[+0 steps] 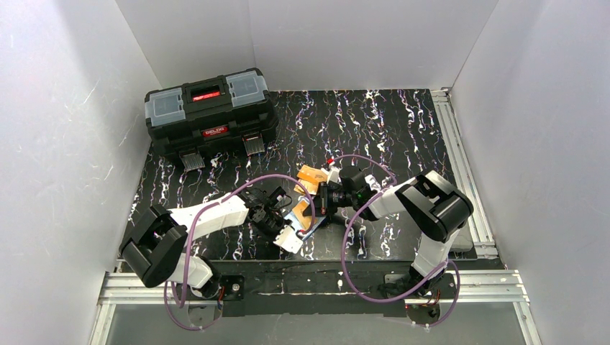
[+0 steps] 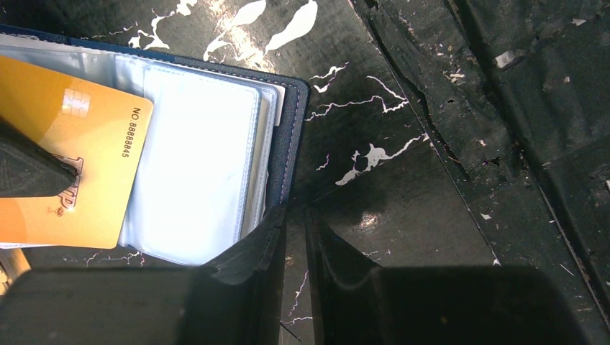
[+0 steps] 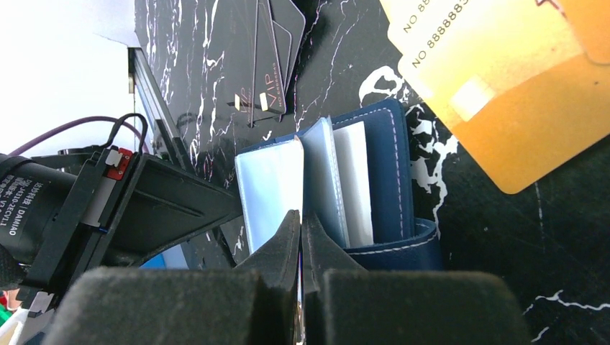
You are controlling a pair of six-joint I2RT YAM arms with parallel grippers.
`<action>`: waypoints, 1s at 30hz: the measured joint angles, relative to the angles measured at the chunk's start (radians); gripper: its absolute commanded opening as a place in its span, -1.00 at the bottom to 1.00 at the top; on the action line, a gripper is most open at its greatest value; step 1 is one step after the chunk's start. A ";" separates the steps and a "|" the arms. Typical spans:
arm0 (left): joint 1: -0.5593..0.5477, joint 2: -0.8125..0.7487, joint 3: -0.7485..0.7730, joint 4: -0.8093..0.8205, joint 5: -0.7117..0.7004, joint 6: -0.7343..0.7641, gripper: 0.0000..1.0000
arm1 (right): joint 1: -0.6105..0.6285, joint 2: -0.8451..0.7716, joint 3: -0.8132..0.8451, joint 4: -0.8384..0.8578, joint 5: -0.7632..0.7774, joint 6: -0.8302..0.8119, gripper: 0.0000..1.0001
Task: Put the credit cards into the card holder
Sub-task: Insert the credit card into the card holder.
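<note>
Operator: Card holder (image 2: 288, 122) first; where does it lie?

Observer: On the black marbled table (image 1: 403, 129), toward the near edge, between the tips of the two arms; it lies open, clear pockets uppermost, navy cover showing round the rim.

Operator: And the right gripper (image 3: 301, 219); what state?

Observer: Clamped tight, no gap between its fingers; it pinches an orange card (image 2: 101, 194) by one end; seen from the left wrist, a dark finger lies across that end, and the rest of the card, chip side up, lies over the clear pockets; whether any of it sits inside a pocket I cannot tell.

Operator: And the left gripper (image 2: 295, 226)?

Observer: Jaws narrow, a mere slit apart, table showing through the slit; one fingertip (image 2: 255, 251) meets the navy edge near a corner of the card holder; whether it nips that edge or only rests on it I cannot tell.

Operator: Other credit cards (image 1: 311, 175)?

Observer: At least two more, orange, overlapping, flat on the table just beyond the card holder; from the right wrist the nearer one lies close to the navy cover, a strip of table between them.

Operator: Anything else?

Observer: Black toolbox (image 1: 208, 115), lid shut, at the far left of the table, well apart from everything else.
</note>
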 measured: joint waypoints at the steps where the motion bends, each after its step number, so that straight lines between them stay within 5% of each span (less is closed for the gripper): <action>1: 0.000 0.000 0.000 0.000 0.000 0.000 -0.70 | 0.000 -0.002 -0.001 -0.002 -0.001 -0.001 -0.97; 30: 0.000 0.000 0.000 0.000 0.000 0.006 -0.72 | 0.005 -0.018 0.063 -0.193 -0.058 -0.128 -0.97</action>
